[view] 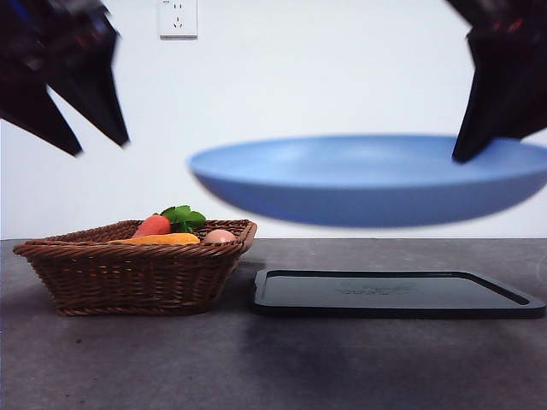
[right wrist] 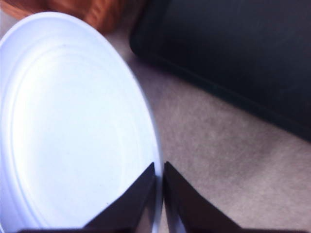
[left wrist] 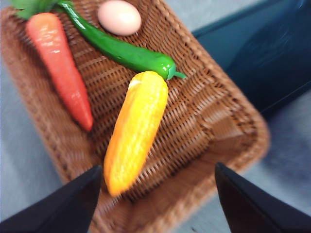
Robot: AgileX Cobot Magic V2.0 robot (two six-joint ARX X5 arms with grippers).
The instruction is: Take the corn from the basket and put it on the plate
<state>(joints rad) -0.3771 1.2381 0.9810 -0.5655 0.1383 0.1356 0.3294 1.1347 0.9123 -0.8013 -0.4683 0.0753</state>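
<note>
The corn [left wrist: 134, 127] lies in the wicker basket [left wrist: 204, 121], an orange-yellow cob between a carrot and the basket's bare floor; in the front view the corn [view: 162, 240] just peeks over the basket rim [view: 137, 278]. My left gripper [left wrist: 155, 204] hangs open above the basket, its jaws wide apart, and shows in the front view as the left gripper [view: 102, 145] at the upper left. My right gripper [right wrist: 159, 170] is shut on the rim of the light-blue plate [right wrist: 68, 131]. The plate [view: 367, 179] floats in the air above the black tray.
A carrot [left wrist: 60, 68], a green pepper [left wrist: 121, 48] and a tan egg [left wrist: 119, 17] share the basket. A flat black tray [view: 393, 295] lies on the grey table [view: 273, 367] right of the basket. A wall socket [view: 178, 17] is behind.
</note>
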